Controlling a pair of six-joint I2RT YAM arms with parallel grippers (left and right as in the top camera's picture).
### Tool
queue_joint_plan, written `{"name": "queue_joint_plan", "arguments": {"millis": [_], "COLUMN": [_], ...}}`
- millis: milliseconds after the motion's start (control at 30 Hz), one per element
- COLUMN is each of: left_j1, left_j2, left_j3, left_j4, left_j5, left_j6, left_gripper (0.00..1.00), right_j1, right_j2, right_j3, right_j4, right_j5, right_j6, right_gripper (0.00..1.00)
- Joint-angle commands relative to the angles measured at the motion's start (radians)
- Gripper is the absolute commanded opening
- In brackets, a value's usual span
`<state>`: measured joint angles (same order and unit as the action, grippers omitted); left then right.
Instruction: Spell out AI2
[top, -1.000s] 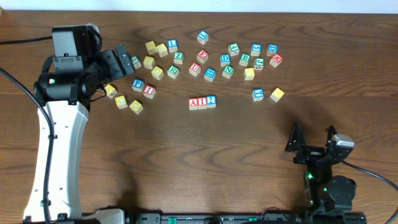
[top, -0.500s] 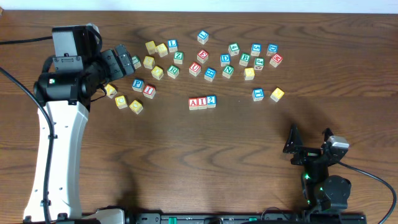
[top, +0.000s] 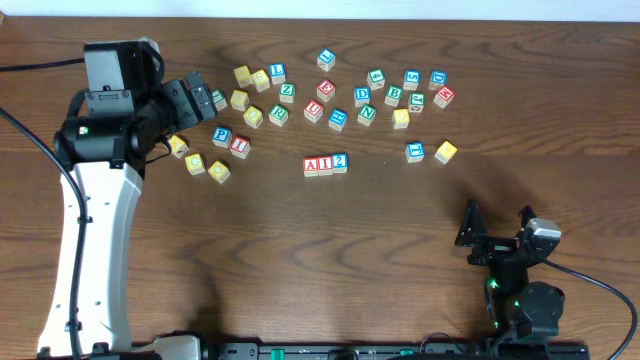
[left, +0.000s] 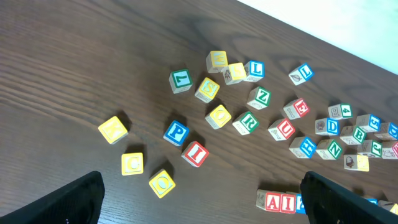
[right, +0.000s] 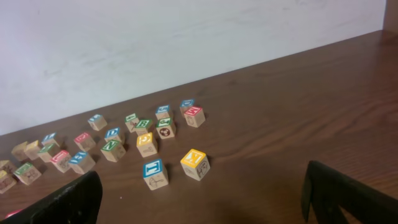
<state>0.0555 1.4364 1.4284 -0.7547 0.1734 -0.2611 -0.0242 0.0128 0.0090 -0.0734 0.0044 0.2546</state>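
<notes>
Red A cube (top: 311, 166), red I cube (top: 325, 166), blue 2 cube (top: 340, 161) touch in row on table (top: 400, 240), mid-table. Left gripper (top: 205, 92) jaws spread above scattered cubes (top: 326, 90); right gripper (top: 500, 212) jaws spread, empty, well apart.

Robotics lab: wooden table (top: 300, 260), bare white wall (right: 186, 43), cabled robot arm (top: 95, 230).

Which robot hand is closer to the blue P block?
Left. The left gripper is raised but nearer to the blue P block; the right gripper is far off.

a, i, 2 cubes (top: 326, 165) touching, aligned
</notes>
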Motion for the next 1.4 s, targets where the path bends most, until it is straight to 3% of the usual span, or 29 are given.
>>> {"name": "queue_joint_plan", "arguments": {"millis": [0,333,600,833,1133,1367], "left_j1": [0.003,0.006,0.007,0.007,0.007,0.007], "left_j2": [0.002,-0.011,-0.193,-0.471,-0.834,-1.095], "left_j3": [-0.003,-0.003,-0.070,-0.311,-0.772,-1.062], "left_j4": [-0.001,-0.008,-0.006,0.155,0.475,0.606], "left_j5": [-0.010,-0.010,-0.105,-0.104,-0.104,-0.104], "left_j6": [0.006,0.006,0.078,0.226,0.228,0.252], "left_gripper": [1.00,1.00,1.00,1.00,1.00,1.00], "right_j1": [-0.008,-0.008,-0.008,-0.008,-0.008,-0.008], "right_j2": [-0.007,-0.007,-0.007,-0.007,-0.007,-0.007], "right_j3": [-0.003,-0.003,-0.003,-0.003,-0.003,-0.003], "right_j4": [0.000,-0.001,0.000,-0.001,-0.001,-0.001], "right_j5": [0.012,0.012,0.012,0.012,0.012,0.012], "right_j6": [-0.013,-0.013,-0.013,-0.013,-0.013,-0.013], "right_gripper": [0.99,0.99,0.99,0.99,0.99,0.99]}}
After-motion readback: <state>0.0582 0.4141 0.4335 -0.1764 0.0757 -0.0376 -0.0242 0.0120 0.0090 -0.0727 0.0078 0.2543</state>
